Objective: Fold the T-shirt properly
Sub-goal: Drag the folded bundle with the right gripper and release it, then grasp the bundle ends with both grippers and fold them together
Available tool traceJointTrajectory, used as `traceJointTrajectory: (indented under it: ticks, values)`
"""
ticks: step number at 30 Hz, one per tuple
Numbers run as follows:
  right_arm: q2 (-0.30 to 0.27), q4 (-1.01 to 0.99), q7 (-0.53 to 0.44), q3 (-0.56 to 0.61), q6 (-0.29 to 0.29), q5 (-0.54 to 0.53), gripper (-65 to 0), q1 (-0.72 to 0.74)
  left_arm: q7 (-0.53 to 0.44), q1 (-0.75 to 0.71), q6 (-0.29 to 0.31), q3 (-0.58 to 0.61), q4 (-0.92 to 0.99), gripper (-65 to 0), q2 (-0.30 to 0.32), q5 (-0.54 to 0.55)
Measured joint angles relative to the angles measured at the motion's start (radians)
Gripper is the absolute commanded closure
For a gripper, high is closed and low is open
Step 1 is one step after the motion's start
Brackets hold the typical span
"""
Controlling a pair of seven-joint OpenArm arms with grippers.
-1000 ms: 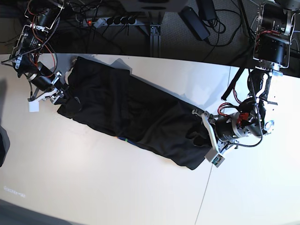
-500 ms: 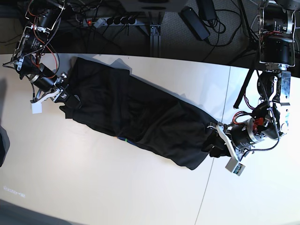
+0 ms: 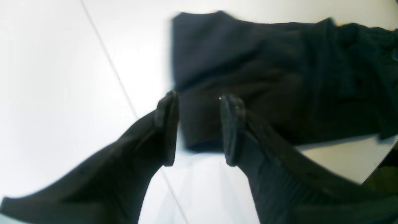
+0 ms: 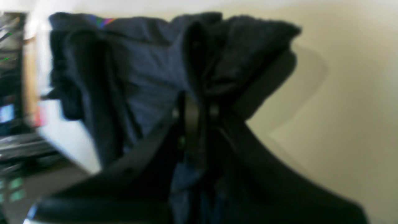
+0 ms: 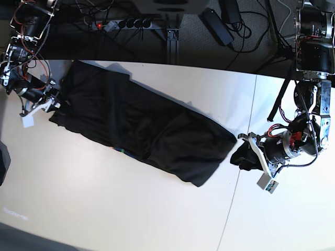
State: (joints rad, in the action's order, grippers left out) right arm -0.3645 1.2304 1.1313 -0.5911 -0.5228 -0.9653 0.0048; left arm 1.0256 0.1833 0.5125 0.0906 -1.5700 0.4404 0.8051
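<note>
Two ends: T-shirt [image 5: 146, 130] stretches diagonally between right gripper [image 4: 196, 118], clamped on it, and parted left gripper [image 3: 199, 127].

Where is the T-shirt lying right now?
In the base view, the T-shirt stretches diagonally across the white table, from the right claw to the left claw.
</note>
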Motion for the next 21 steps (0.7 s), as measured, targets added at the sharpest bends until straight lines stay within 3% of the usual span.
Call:
traceJointTrajectory:
  ticks: [5,13,21]
  values:
    - [-0.103,0.000,-0.008,-0.002,-0.001,0.020,0.0,0.002,0.000,0.000,0.000,0.000,0.000,-25.8,-0.003,0.005]
    - [-0.201,0.000,-0.019,0.002,-0.001,0.002,0.0,0.006,0.005,-0.018,0.000,0.000,0.000,-25.8,-0.003,0.010]
    - [-0.204,0.000,0.010,0.002,-0.001,-0.042,0.0,0.095,-0.009,-0.113,0.000,0.000,0.000,-25.8,-0.035,0.015]
